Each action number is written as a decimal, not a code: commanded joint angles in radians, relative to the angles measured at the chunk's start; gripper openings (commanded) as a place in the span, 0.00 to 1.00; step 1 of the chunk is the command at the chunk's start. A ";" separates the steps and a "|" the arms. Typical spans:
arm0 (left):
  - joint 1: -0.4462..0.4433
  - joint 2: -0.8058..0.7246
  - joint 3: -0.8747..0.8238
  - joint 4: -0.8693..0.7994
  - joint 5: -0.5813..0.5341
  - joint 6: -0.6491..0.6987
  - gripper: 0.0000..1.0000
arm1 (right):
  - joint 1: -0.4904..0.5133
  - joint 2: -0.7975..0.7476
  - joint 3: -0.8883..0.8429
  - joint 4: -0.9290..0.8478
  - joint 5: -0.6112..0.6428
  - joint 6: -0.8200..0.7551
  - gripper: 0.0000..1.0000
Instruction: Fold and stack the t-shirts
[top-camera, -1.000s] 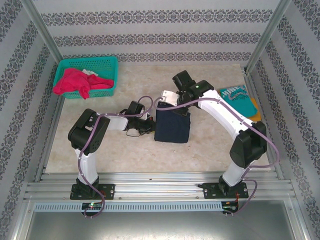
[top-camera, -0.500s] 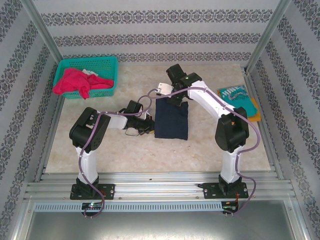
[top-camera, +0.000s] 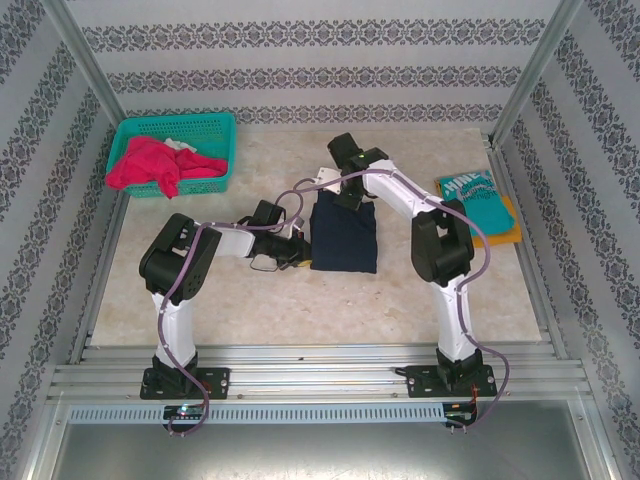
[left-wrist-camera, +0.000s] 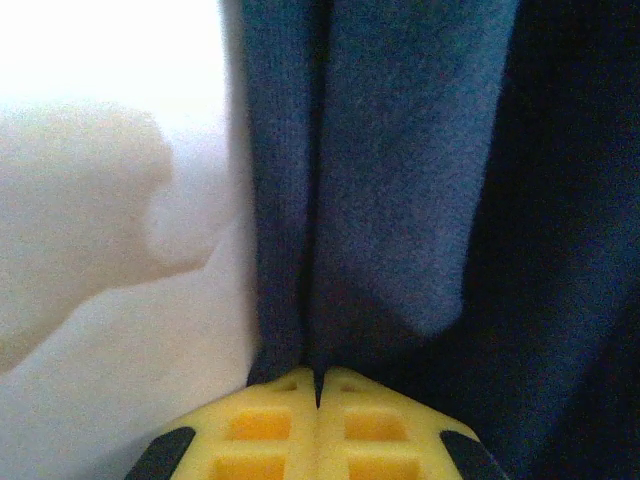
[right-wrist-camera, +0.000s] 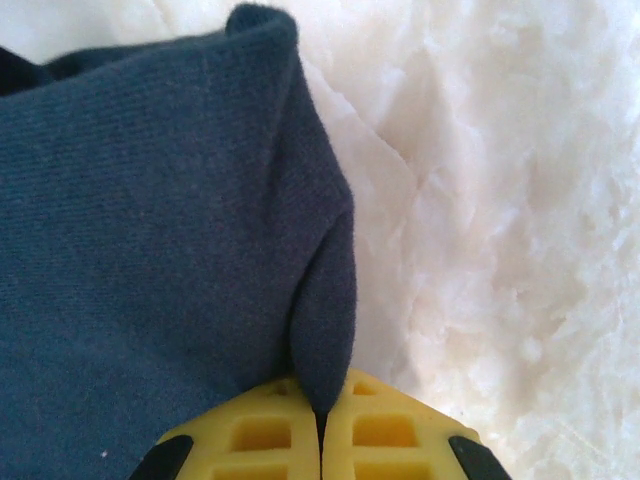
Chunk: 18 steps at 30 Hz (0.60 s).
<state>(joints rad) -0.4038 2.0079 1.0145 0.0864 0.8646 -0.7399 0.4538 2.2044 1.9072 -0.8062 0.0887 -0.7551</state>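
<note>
As it lies, the navy t-shirt (top-camera: 343, 240) forms a rectangle.

White arms (top-camera: 172, 330) carry black joints (top-camera: 180, 262), purple cables (top-camera: 297, 196), yellow jaws.

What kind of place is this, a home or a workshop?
Probably a robot test booth, not a home: the left arm and right arm are bolted to a metal rail, and wallpapered panels close in the table.

navy shirt (top-camera: 343, 240), teal shirt (top-camera: 475, 195) w/ white print, pink-red shirt (top-camera: 150, 165), teal basket (top-camera: 215, 128)
</note>
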 joint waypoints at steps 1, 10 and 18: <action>0.006 0.111 -0.054 -0.231 -0.184 0.026 0.00 | -0.007 0.036 0.041 0.062 0.051 0.030 0.00; 0.006 0.105 -0.053 -0.235 -0.192 0.026 0.00 | -0.004 0.054 0.020 0.117 0.012 0.008 0.08; 0.006 0.047 -0.087 -0.207 -0.224 0.027 0.05 | -0.025 -0.084 -0.077 0.156 -0.149 0.058 0.40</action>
<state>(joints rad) -0.4046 1.9945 1.0096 0.0692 0.8471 -0.7364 0.4477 2.2147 1.8668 -0.6838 0.0311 -0.7185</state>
